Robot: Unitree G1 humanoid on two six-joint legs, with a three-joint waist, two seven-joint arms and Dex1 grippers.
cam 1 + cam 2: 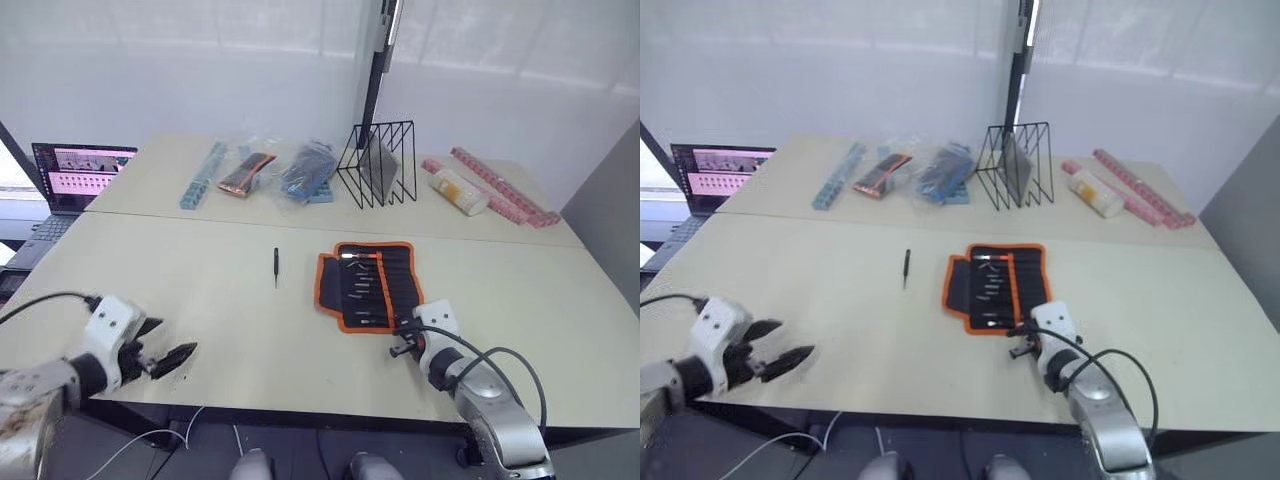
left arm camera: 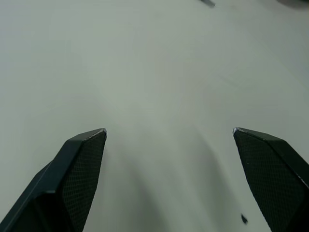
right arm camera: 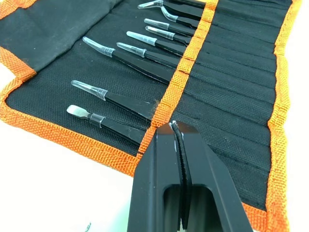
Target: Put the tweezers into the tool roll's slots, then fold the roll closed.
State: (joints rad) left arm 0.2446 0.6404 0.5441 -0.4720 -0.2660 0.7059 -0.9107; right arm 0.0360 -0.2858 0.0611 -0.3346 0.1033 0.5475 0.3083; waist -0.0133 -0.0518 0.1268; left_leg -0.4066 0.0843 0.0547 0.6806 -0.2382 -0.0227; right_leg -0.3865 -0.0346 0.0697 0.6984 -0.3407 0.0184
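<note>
One loose tweezer lies on the table, well left of the open tool roll. Several tweezers sit in its slots, bodies partly hidden. My right gripper is pressed together at the roll's near edge; my left gripper is spread wide.

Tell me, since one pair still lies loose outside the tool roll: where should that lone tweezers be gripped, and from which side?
Probably from straight above, at mid-length. The loose tweezers lies flat on the bare table, left of the tool roll, its length running away from the robot. So the fingers should close across its narrow width. The open left end effector is on that side, with nothing between.
</note>
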